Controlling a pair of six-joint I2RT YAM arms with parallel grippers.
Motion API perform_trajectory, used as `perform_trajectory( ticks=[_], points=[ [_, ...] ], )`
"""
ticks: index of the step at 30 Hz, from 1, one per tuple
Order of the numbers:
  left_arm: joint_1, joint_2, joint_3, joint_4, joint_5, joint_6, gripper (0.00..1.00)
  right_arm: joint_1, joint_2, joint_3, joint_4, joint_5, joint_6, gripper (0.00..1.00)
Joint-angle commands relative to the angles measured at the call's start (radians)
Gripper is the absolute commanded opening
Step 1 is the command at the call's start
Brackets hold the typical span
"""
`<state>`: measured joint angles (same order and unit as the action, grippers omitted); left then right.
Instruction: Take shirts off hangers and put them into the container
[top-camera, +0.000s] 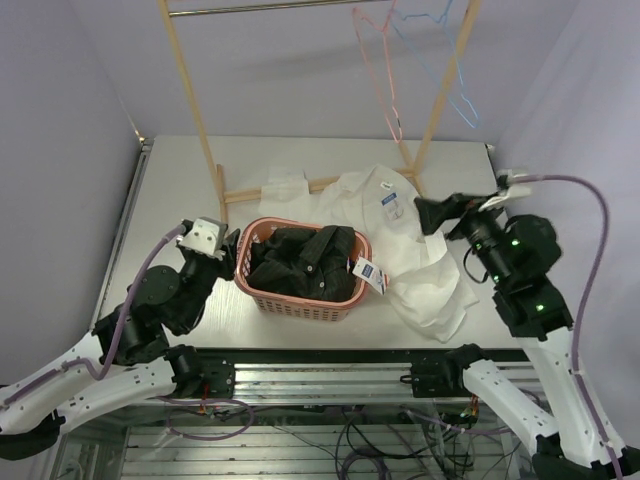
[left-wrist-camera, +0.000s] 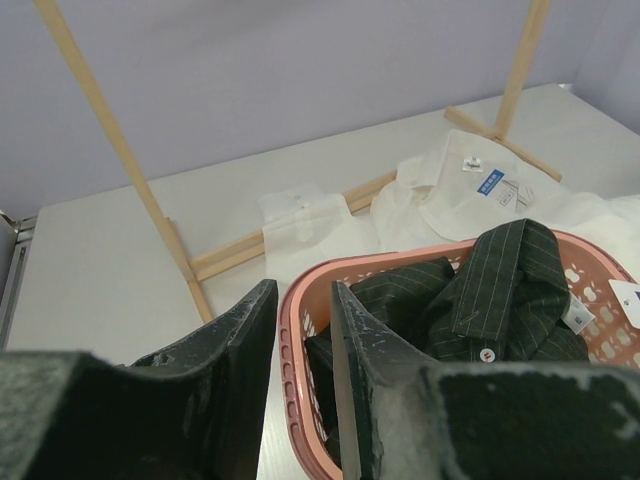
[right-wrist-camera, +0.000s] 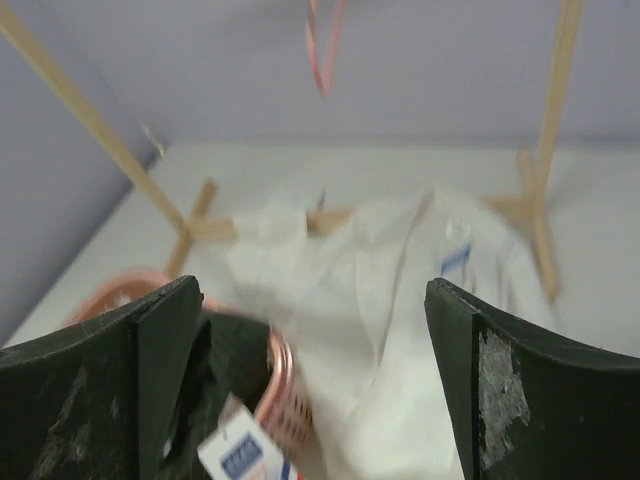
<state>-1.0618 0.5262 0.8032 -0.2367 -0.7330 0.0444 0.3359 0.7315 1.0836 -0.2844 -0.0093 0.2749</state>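
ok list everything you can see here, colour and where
table: one, pale grey, underneath
salmon-pink perforated plastic basket: one, salmon-pink, table's near middle
dark green-black pinstriped shirt: one, dark, in basket
cream-white collared shirt: one, cream-white, beside basket
wooden clothes rack: one, pale wood, table's back
pink wire hanger: one, pink, hung on rack
light blue wire hanger: one, blue, hung on rack
left gripper: one, black, open astride basket rim
right gripper: one, black, open over cream-white shirt

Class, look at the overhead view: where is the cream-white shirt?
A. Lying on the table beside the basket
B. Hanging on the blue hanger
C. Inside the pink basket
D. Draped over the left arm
A: the cream-white shirt lies spread on the table beside the salmon-pink laundry basket, which holds the dark pinstriped shirt.
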Motion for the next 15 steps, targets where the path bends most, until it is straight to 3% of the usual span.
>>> perform_trajectory(
  ticks=[1,5,15],
  points=[
    [0.006,-0.024,-0.009,0.010,-0.007,-0.019,0.39,0.000,-0.045,-0.229,-0.124,-0.063,0.149,0.96],
    [0.006,-0.025,-0.013,0.017,-0.012,-0.018,0.39,0.000,-0.024,-0.381,-0.097,-0.114,0.251,0.97],
    [0.007,0.013,-0.004,-0.001,-0.004,-0.018,0.39,0.001,0.203,-0.384,-0.217,0.237,0.367,0.98]
  ],
)
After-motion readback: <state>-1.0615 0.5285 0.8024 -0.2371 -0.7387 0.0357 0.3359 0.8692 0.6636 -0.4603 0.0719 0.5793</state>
